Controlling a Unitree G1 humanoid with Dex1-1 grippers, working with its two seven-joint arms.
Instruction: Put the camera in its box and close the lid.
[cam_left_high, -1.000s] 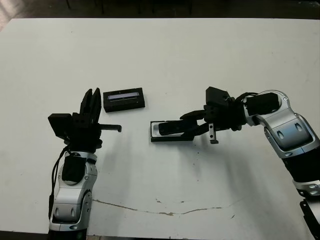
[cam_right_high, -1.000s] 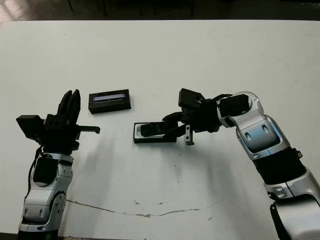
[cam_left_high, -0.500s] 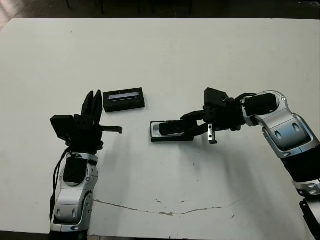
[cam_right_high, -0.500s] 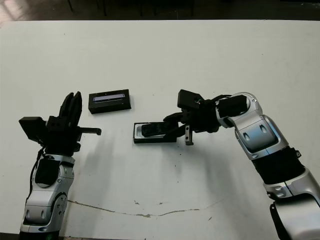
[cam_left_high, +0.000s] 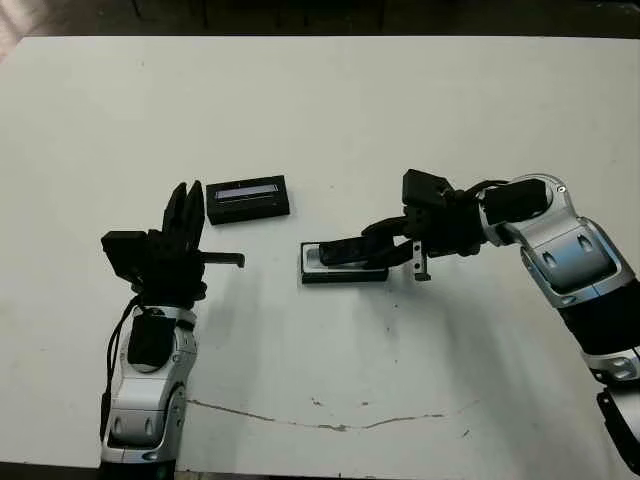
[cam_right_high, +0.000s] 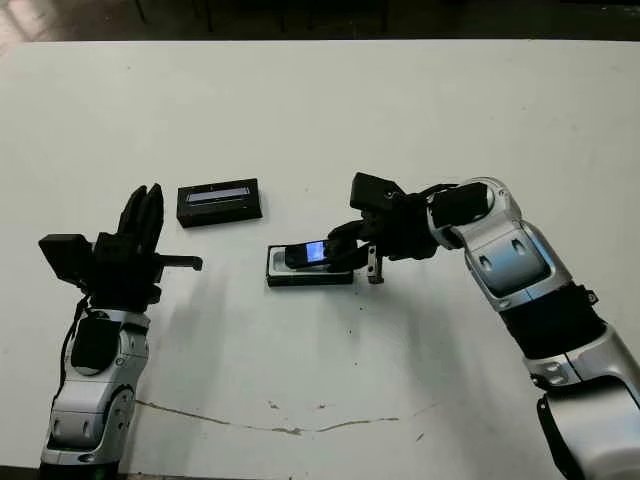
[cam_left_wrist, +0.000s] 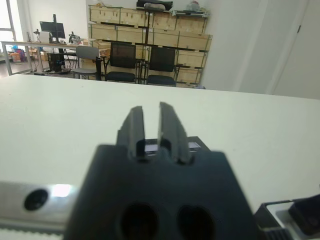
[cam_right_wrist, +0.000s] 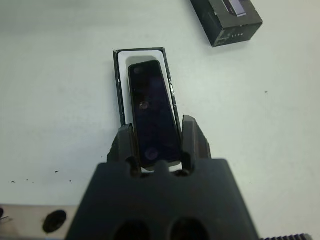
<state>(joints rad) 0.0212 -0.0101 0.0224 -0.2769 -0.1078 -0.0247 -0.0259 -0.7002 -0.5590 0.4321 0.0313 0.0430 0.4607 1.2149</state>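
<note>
Right gripper (cam_right_wrist: 156, 145) pinching camera (cam_right_wrist: 152, 112) lengthwise over box (cam_right_wrist: 119, 90) to seat it; left gripper (cam_left_high: 186, 205) pressed together, idle; lid (cam_left_high: 248, 198) at box's 10 o'clock.

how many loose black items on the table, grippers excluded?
3. The lid lies apart, just beyond the left gripper. The box sits at mid-table. The camera lies in the box, between the right gripper's fingers. Nothing else visible.
</note>
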